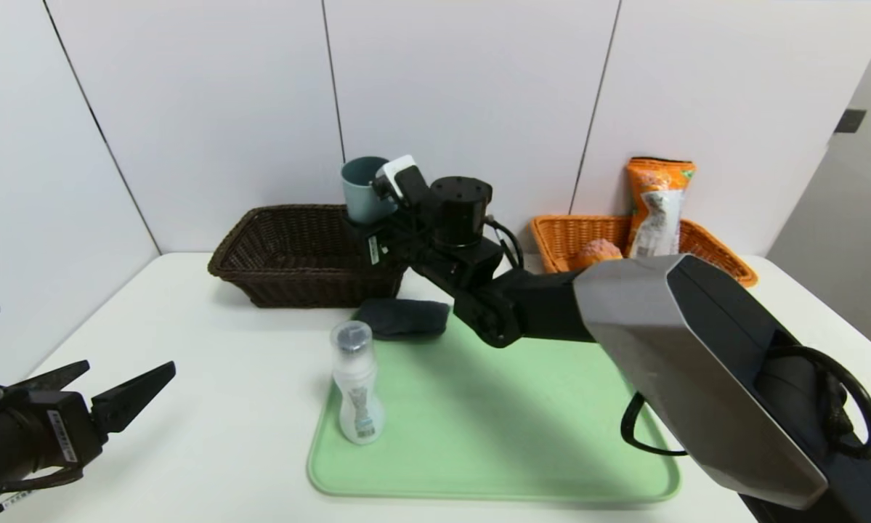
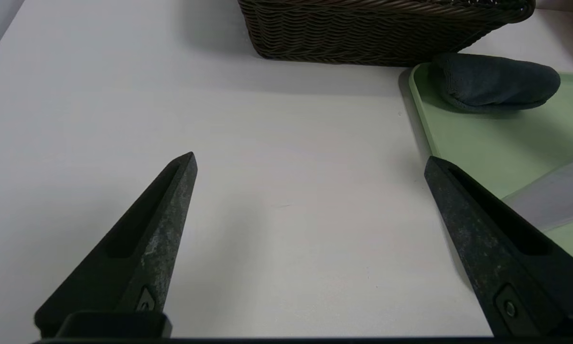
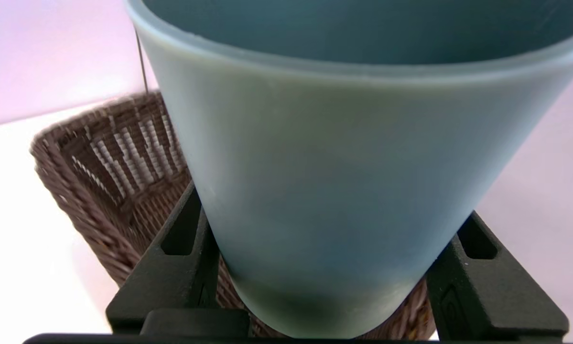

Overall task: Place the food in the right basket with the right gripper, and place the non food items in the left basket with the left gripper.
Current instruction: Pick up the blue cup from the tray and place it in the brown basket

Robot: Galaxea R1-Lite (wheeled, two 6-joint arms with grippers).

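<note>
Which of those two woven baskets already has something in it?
The orange-tan basket on the right: it holds a golden-brown bun and an upright orange snack packet. Nothing shows inside the dark brown basket.

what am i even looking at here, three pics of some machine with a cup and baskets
It's a two-armed robot. One picture looks down from its head, the other two come from cameras on its wrists. The right gripper holds a teal cup over the dark brown basket. The left gripper waits open above the white table. A white bottle and a grey cloth sit on the green tray. A bun and an orange snack packet are in the orange-tan basket.
</note>
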